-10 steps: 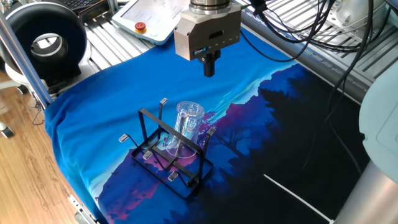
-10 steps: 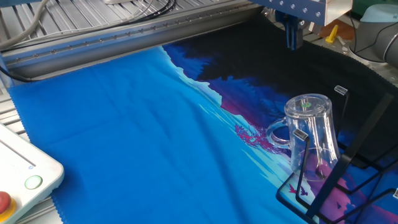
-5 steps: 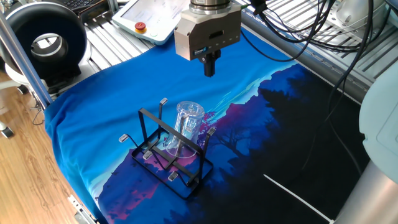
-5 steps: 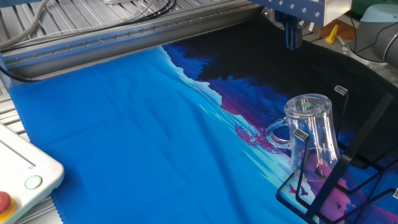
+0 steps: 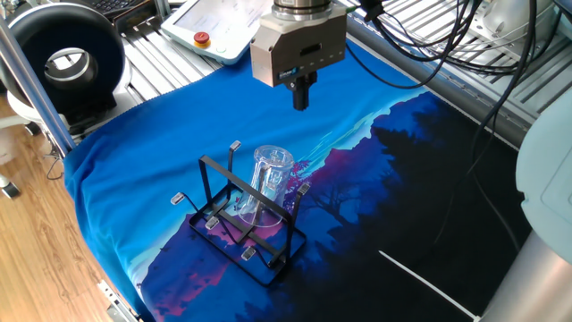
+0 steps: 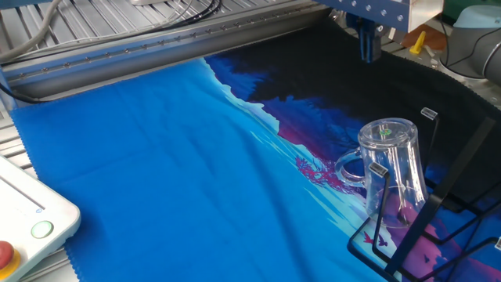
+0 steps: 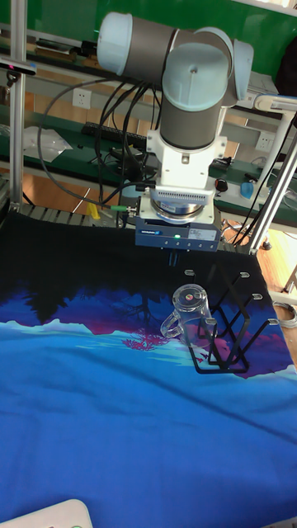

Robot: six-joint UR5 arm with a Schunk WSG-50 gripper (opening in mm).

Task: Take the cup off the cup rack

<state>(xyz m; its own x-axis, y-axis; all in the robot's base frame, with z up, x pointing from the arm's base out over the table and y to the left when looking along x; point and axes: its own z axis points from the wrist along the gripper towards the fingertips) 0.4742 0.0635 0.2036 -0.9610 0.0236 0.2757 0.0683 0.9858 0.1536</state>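
The clear glass cup [image 5: 270,182] sits upside down on a peg of the black wire cup rack [image 5: 285,261], tilted, on the blue and purple cloth. In the other fixed view the cup [image 6: 391,168] shows its handle pointing left, with the rack [image 6: 442,196] in front and to its right. My gripper [image 5: 302,95] hangs well above and behind the cup, fingers together, holding nothing. It also appears at the top edge of the other fixed view [image 6: 368,47]. In the tall view the gripper [image 7: 173,257] is above the cup [image 7: 188,307] and rack [image 7: 231,334].
A white teach pendant [image 5: 210,27] lies at the far table edge, seen close in the other fixed view [image 6: 23,227]. A black round device [image 5: 67,63] stands at the left. Cables [image 5: 447,45] trail behind the arm. The cloth's front-left edge drops off toward the wooden floor.
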